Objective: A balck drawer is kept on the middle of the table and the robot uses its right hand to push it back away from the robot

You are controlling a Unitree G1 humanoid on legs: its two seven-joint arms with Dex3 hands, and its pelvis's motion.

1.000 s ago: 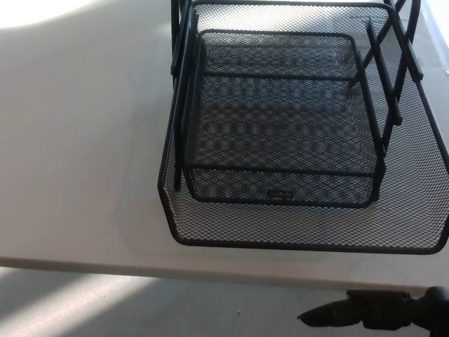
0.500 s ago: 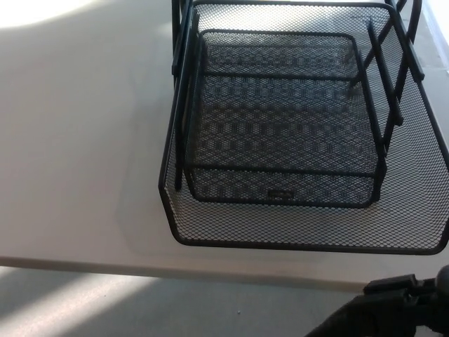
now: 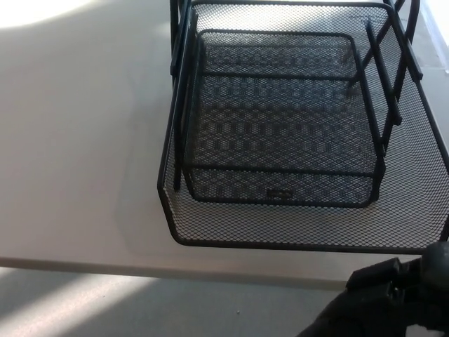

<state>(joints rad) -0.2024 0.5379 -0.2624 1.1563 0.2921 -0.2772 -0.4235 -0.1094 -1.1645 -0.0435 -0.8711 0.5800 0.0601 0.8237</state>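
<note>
one black wire-mesh drawer tray (image 3: pixel 302 140) sits just beyond the right hand (image 3: pixel 393 298), whose finger spread i cannot tell; probably light, stiff, slides readily. push its near rim.

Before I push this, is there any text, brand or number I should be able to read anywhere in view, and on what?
No text can be read in this view.
The mesh drawer carries a small dark tag on the front wall of its upper tray; any writing on it is too small and blurred to read.
The table and the right hand show no markings.
</note>
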